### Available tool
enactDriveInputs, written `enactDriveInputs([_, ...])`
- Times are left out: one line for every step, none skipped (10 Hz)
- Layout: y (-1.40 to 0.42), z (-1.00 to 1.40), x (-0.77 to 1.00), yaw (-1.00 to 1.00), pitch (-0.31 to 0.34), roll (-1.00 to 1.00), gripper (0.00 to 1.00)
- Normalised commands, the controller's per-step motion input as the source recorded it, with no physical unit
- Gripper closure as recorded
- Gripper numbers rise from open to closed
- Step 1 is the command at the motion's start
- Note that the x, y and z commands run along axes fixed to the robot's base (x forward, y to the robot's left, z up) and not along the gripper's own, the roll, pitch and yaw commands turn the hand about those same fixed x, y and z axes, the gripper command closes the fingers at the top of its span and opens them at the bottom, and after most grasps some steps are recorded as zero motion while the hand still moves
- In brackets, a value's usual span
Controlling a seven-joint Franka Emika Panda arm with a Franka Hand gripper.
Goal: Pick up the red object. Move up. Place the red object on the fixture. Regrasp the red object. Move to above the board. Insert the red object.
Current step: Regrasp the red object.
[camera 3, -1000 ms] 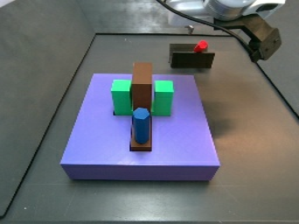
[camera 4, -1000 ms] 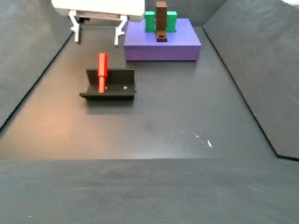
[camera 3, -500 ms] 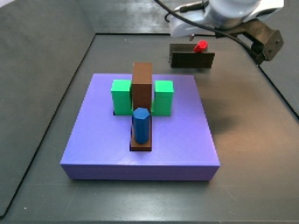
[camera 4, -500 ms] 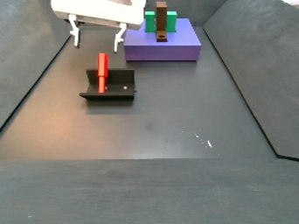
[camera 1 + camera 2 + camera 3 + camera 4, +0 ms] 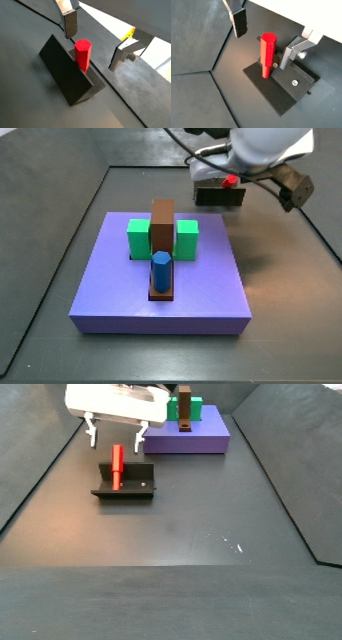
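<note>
A: Where is the red object [image 5: 268, 55]?

B: It stands propped on the fixture [image 5: 288, 90], leaning against the upright back of the bracket, upper end free. A side view shows the same: the peg [image 5: 116, 466] rising from the dark holder [image 5: 124, 484] on the floor.

A: And the tool [image 5: 271, 36]?

B: My tool hangs above the peg with its plates spread apart, one finger [image 5: 240, 22] on each side, nothing between them but the peg's top. No contact that I can see.

A: How will it handle?

B: My judgement: a stiff, light, smooth rod, not fragile. Smooth faces may slip or swivel under the pads, so I would take it on the free upper half, pads square across it, clear of the bracket.

A: Surface and room?

B: Dark grey matte floor [image 5: 187, 534], flat and bare around the fixture. The board [image 5: 163, 278] lies well apart, carrying the green blocks [image 5: 139, 238], the brown bar [image 5: 163, 223] and the blue cylinder [image 5: 160, 271]. Plenty of space to lift straight up.
</note>
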Motion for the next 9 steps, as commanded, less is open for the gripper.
enactDriveInputs([0.0, -0.23, 0.0, -0.12, 0.037, 0.33, 0.0])
enactDriveInputs([0.0, -0.1, 0.0, -0.07, 0.0, 0.06, 0.0])
enactDriveInputs([0.0, -0.03, 0.0, 0.0, 0.0, 0.0, 0.0])
enactDriveInputs([0.0, -0.19, 0.0, -0.1, 0.023, 0.01, 0.0])
enactDriveInputs([0.0, -0.19, 0.0, -0.08, 0.009, 0.03, 0.0])
enactDriveInputs([0.0, -0.19, 0.0, -0.09, 0.037, 0.05, 0.0])
enactDriveInputs([0.0, -0.12, 0.0, -0.08, 0.086, 0.07, 0.0])
enactDriveInputs([0.0, -0.08, 0.0, -0.03, 0.0, 0.01, 0.0])
enactDriveInputs([0.0, -0.14, 0.0, -0.03, 0.014, 0.12, 0.0])
